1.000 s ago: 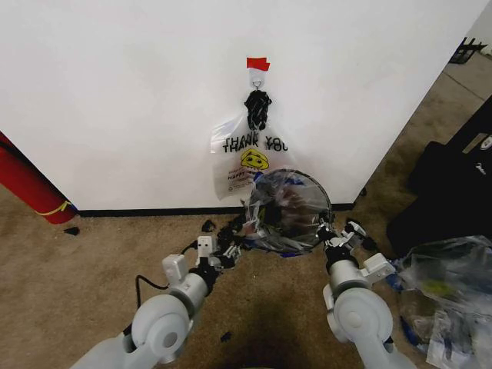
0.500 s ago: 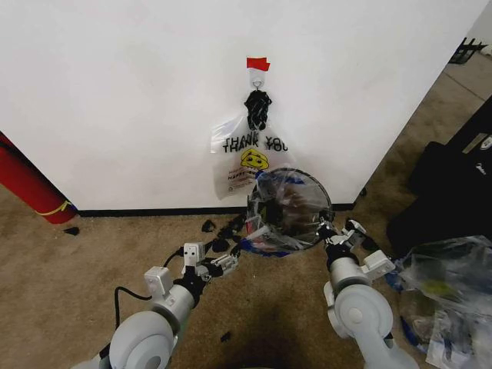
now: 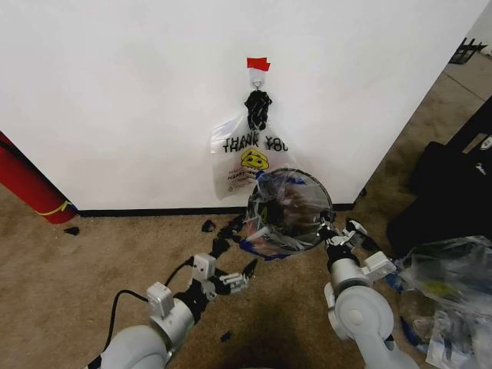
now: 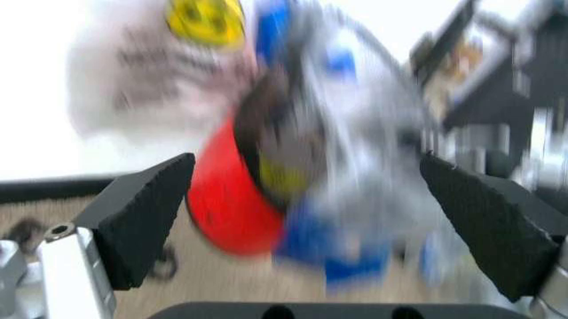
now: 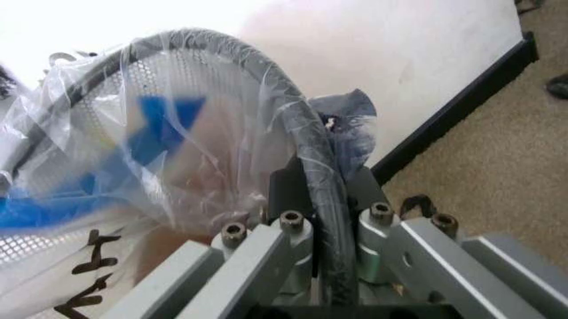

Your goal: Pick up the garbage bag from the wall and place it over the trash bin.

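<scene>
Since the earlier frames the left gripper (image 3: 247, 271) has pulled back from the trash bin (image 3: 290, 211) and risen higher above the carpet (image 3: 115, 246); it now hangs apart from the bin's near-left side with its fingers spread wide and nothing between them, as the left wrist view confirms, where the two dark fingertips (image 4: 142, 216) stand far apart on either side of the blurred bin. The right gripper (image 3: 329, 230) has not shifted: it is clamped on the bin's black rim (image 5: 321, 199), holding the bin tilted with its mouth turned up toward the head camera. The garbage bag (image 3: 288, 192) with blue handle strips is stretched over that mouth, its clear film wrapped around the rim and its blue parts (image 5: 164, 119) showing against the perforated inside. The bin sits just before the wall (image 3: 115, 92), close to the black baseboard (image 3: 154, 211). On the wall above, another smiley bag (image 3: 246, 157) hangs from the hook (image 3: 257, 83) beneath the red tape strip (image 3: 257, 64)
</scene>
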Available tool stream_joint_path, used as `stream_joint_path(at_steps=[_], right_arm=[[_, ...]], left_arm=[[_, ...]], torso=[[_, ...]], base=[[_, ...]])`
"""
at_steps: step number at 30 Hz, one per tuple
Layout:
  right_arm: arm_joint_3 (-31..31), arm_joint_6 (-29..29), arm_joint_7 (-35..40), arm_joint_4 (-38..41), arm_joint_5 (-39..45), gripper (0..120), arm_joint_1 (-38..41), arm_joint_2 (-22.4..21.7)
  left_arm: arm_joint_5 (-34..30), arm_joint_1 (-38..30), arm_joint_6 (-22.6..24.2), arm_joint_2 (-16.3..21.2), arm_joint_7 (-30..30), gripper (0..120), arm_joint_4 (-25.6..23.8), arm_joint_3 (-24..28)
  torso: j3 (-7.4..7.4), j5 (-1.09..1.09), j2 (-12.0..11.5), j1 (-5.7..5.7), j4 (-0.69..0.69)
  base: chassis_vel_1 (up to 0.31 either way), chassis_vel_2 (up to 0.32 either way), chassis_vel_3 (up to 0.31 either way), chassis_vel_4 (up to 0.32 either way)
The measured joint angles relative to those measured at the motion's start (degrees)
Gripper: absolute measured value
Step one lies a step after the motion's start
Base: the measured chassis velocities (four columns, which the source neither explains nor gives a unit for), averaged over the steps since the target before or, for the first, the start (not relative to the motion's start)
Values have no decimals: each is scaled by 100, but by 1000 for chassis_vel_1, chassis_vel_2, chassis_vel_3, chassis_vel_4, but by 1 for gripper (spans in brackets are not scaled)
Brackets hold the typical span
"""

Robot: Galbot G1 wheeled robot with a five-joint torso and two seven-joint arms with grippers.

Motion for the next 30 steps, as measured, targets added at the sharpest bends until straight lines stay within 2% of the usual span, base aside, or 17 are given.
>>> stream_joint_path(at_steps=[5,13,20,30], right_arm=[[-10,1,-31,35,-73,1,-58,13],[-28,1,-40,40,-125,1,-74,52],[-44,-3,-40,28,-169,1,-54,135],[-23,-6,-38,13,-198,1,-68,157]], left_arm=[[-634,-967,33,-85,-372,100,98,58],[-818,-1755,261,-233,-445,100,389,358],[-33,-2142,194,-263,-334,100,1033,791],[308,-2437,107,-390,-289,100,1460,1084]], torso=[[0,0,0,0,0],[0,-1,0,0,-1],[1,-1,0,0,0],[0,-1,0,0,0]], base=[[0,0,0,0],[0,0,0,0],[0,0,0,0],[0,0,0,0]])
